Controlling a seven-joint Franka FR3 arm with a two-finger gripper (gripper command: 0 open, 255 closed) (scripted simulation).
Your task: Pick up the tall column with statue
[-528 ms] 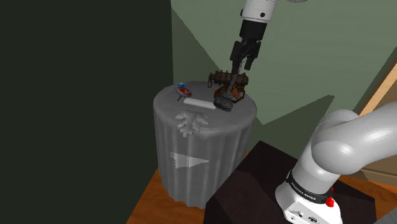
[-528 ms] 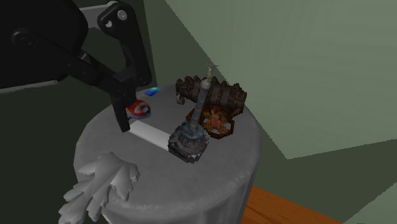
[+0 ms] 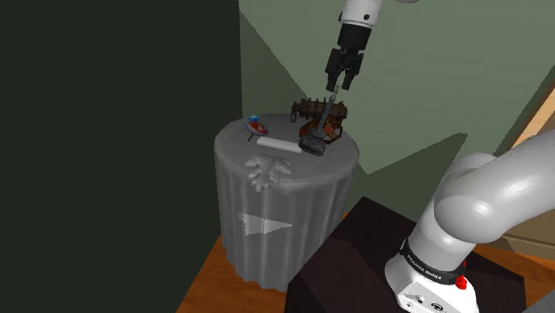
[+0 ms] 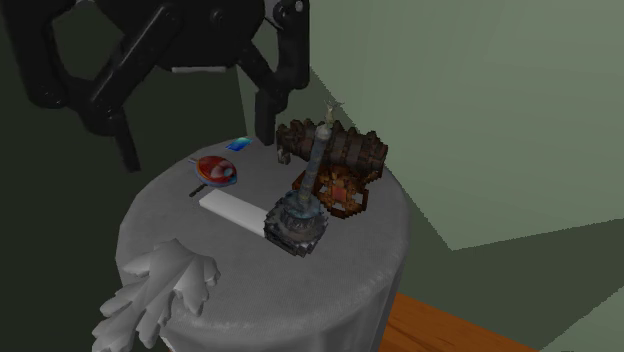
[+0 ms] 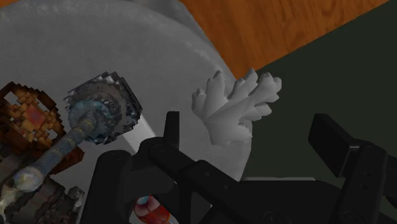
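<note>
Shoulder view is showing the hand [image 3: 343, 87] hanging high over the far side of a round worktop [image 3: 267, 209] draped in grey cloth, with its black fingers [image 5: 170, 137] standing wide apart and gripping nothing. The tall column with statue [image 4: 312, 165] is standing on its dark, ragged base below the hand, with its long axis running nearly upright and its pale statue top pointing up toward the fingers. It is appearing to lean a little toward the brown cannon-like model [image 4: 340, 150] just behind it, and I cannot tell whether the two are touching. In the wrist view the shaft is lying outside the gap, beyond one finger, so the hand is probably needing a sideways shift before any descent. A white flat bar [image 4: 230, 208] is lying just beside the base, a small red and blue piece [image 4: 215, 170] is sitting near it, and a white coral-like ornament [image 4: 160, 290] is perching at the worktop's edge. Green walls [image 3: 418, 80] are closing in behind, and an orange wooden floor [image 3: 205, 276] is showing below the cloth.
</note>
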